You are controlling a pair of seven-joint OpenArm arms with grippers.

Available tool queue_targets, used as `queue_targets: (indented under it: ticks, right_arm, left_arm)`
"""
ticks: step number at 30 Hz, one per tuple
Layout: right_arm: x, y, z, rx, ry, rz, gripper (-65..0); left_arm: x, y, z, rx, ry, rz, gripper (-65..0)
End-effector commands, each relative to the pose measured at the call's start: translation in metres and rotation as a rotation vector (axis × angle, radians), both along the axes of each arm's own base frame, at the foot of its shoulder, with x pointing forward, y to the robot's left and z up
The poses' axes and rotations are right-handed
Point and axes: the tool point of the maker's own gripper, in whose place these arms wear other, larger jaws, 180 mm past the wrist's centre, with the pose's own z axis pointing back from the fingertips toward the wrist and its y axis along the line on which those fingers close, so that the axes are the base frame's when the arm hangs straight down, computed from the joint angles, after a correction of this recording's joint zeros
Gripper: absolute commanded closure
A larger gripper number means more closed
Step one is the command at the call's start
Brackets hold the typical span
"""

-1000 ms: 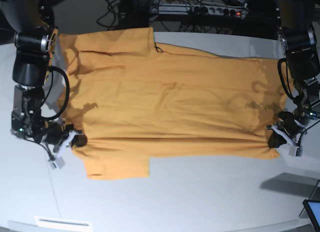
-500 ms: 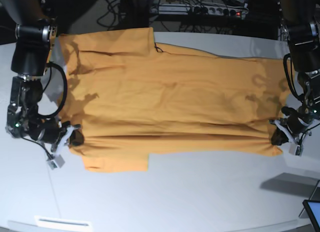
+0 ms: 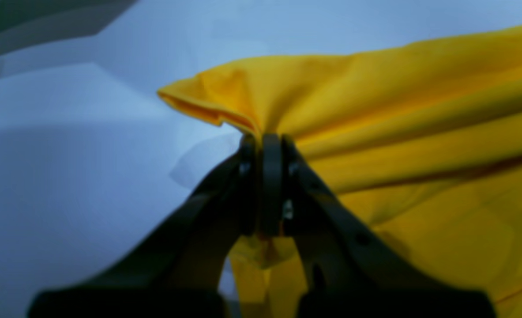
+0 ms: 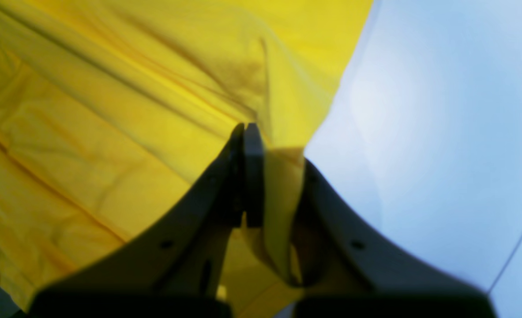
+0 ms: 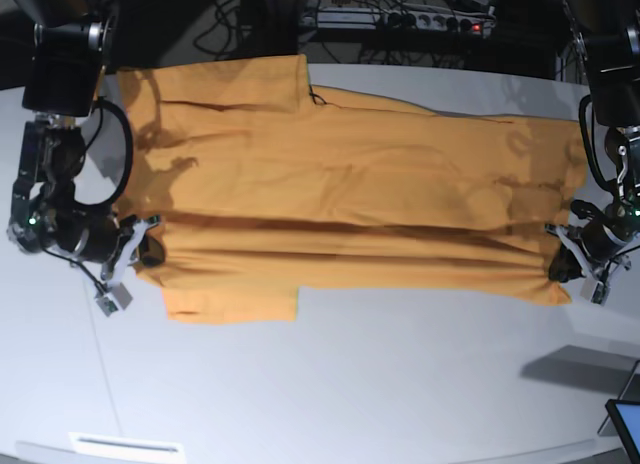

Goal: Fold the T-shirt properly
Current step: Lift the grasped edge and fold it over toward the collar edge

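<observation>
- Left wrist view: left gripper (image 3: 265, 145) clamped tight on a bunched edge of the T-shirt (image 3: 411, 132), jaws pressed together at frame centre. Cloth fans out from the pinch to the right and upper right, a folded corner sticks out upper left of the jaws. Pale table (image 3: 66, 168) fills the left half. Picture blurry.
- Right wrist view: right gripper (image 4: 247, 132) closed on the T-shirt (image 4: 124, 110), a strip of cloth hanging down between the fingers. Yellow cloth covers the left and top, creased diagonally; table (image 4: 437, 132) on the right. Thin dark line lower right corner, can't tell what.
- Base view: T-shirt (image 5: 350, 194) spread sideways across the upper middle of the white table (image 5: 350, 384), one sleeve at top, one at the lower left edge. Right gripper (image 5: 145, 252) at frame left pinches the near edge; left gripper (image 5: 562, 264) at frame right pinches the near corner. A long crease runs between the two grips. Cables and a power strip (image 5: 430, 22) along the top, dark screen corner (image 5: 628, 424) lower right.
</observation>
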Motion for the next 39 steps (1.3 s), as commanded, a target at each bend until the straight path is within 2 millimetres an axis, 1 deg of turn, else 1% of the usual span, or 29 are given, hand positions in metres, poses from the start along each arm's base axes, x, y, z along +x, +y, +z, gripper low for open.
queue_targets:
  ticks: [1,4,6,10,16,19,27,31,35,39]
  right_arm:
    - [0.011,-0.006,0.018,-0.010,-0.063,-0.009,0.0]
    - [0.006,-0.005,0.021,-0.020,-0.075,0.000,0.0]
    - [0.002,-0.004,0.022,-0.034,-0.073,0.007,0.0]
    - [0.000,-0.005,0.029,-0.060,-0.082,0.017,0.0]
    - [-0.009,-0.004,0.026,-0.078,-0.061,0.029,0.0]
    - [-0.017,-0.002,0.026,-0.087,-0.064,0.036,0.0]
    - [-0.030,0.000,0.024,-0.097,-0.065,0.045,0.0]
    - [-0.035,0.001,0.024,-0.104,-0.065,0.051,0.0]
    - [-0.042,0.001,0.020,-0.111,-0.043,0.056,0.0]
    - [-0.045,0.001,0.017,-0.111,-0.033,0.057,0.0]
  left_arm:
    - [0.004,0.017,0.023,0.041,-0.045,0.017,0.0]
    - [-0.001,0.012,0.024,0.063,-0.046,-0.012,0.0]
    - [-0.008,0.012,0.027,0.094,-0.038,-0.034,0.0]
    - [-0.014,0.002,0.028,0.118,-0.039,-0.079,0.0]
    - [-0.028,-0.001,0.017,0.135,-0.001,-0.101,0.0]
    - [-0.034,0.002,0.013,0.145,0.018,-0.103,0.0]
    - [-0.036,0.008,0.015,0.162,0.024,-0.102,0.0]
    - [-0.040,-0.002,0.020,0.187,0.018,-0.146,0.0]
    - [-0.046,-0.011,0.023,0.212,0.019,-0.191,0.0]
    - [-0.052,-0.008,0.018,0.244,0.075,-0.185,0.0]
